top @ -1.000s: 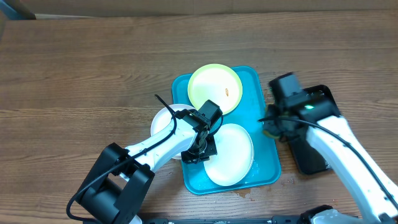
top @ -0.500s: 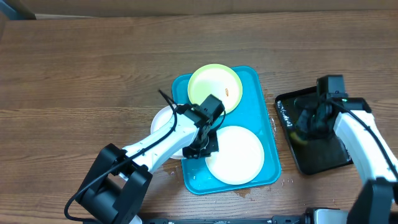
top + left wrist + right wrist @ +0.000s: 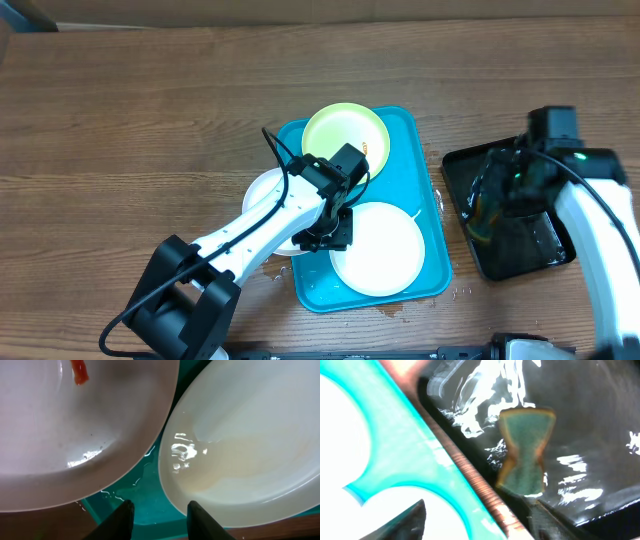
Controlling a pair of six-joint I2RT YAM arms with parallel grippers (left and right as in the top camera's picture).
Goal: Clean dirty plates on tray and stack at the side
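I saw the right gripper (image 3: 477,520), jaws open, over a green sponge (image 3: 525,455) in the black tray (image 3: 535,255) at frame right. The left gripper (image 3: 159,512), jaws open, hung between two plates (image 3: 250,435) over the turquoise tray (image 3: 150,492).

The left arm (image 3: 255,225) and right arm (image 3: 600,235) are built of white links and black joints. A black cable (image 3: 272,152) is strung at 10 o'clock, and a green light (image 3: 578,156) is lit at 3 o'clock.

Overhead: fixed above counter (image 3: 120,120), facing straight down, wide.
Left wrist: very near, looking down on plates (image 3: 240,435) and tray (image 3: 150,495).
Right wrist: near, looking down on black tray (image 3: 600,420).
Shared by all: tray rim.
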